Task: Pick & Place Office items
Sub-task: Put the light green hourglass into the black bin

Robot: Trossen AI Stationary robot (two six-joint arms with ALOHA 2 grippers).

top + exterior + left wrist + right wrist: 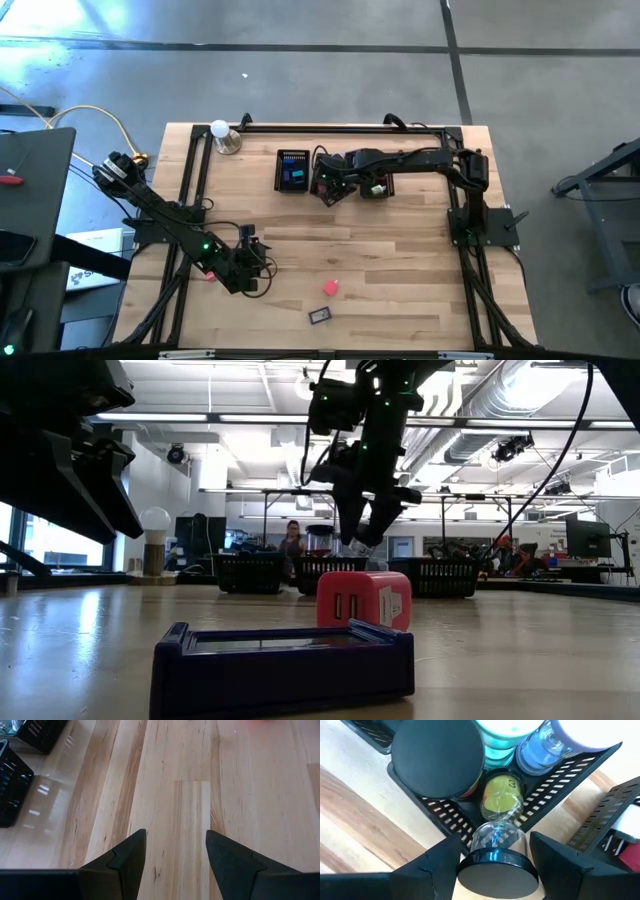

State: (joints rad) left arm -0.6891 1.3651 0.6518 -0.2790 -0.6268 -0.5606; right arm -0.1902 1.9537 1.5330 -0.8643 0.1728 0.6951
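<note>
- Both fingers [435, 865] of the right gripper [492, 870] stood apart on either side of a small clear hourglass [497, 850] with a black end cap, at the corner of the middle mesh bin [555, 785]; whether the pads actually pressed on it could not be told.
- Inside that bin, the right wrist view showed a black round roll [437, 757], a yellow-green piece [502, 795], a teal piece [502, 742] and a blue glass piece [542, 750] packed close together.
- From above, the right arm reached across the back of the table [400, 260], its gripper [330, 185] over the middle bin [326, 176].
- The left bin [292, 170] held blue and teal pieces; the right bin [377, 186] was largely hidden under the arm.
- The left gripper [175, 857] hung over bare wood with its fingers [127, 860] about half open and nothing between them, near the front left of the table [245, 262].
- A pink block [331, 288] lay on the table toward the front, with a dark blue tray-like piece [320, 316] just nearer the front edge, the two apart.
- In the low view the pink block [363, 601] stood behind the dark blue piece [283, 665].
- A white ball on a metal base [222, 134] stood at the back left corner.
- A person [292, 540] sat in the room beyond the table.
</note>
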